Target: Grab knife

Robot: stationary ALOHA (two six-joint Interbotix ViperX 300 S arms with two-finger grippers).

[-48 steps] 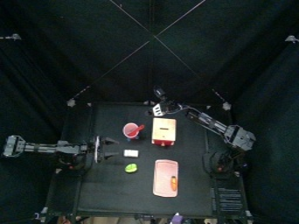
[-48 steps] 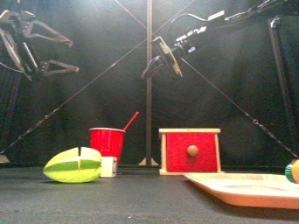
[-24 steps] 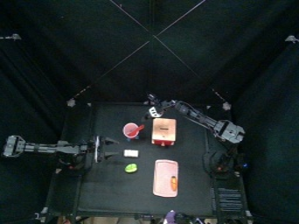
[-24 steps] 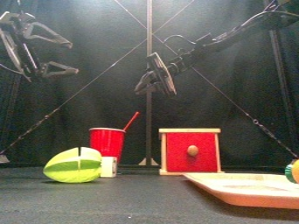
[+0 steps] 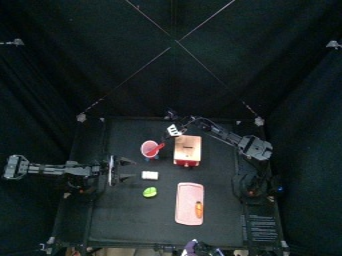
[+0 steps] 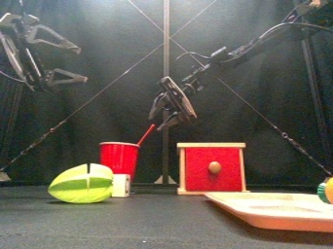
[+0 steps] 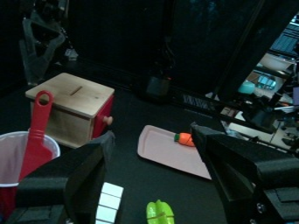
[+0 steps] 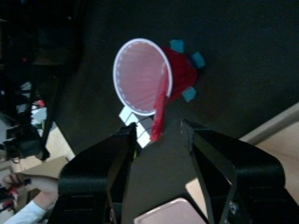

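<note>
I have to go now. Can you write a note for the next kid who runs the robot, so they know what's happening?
Right gripper: open, hanging right above the red knife, not holding it.
Left gripper: open, resting at the table's left side.
Knife stands in the red cup, handle sticking up, beside the red wooden box.
Done: right arm lined up over the handle.
Left: lower, close on the handle, lift it out.

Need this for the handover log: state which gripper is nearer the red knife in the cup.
Right. The right gripper hangs open just above the red knife standing in the red cup; the left gripper rests off to the side, well away.
</note>
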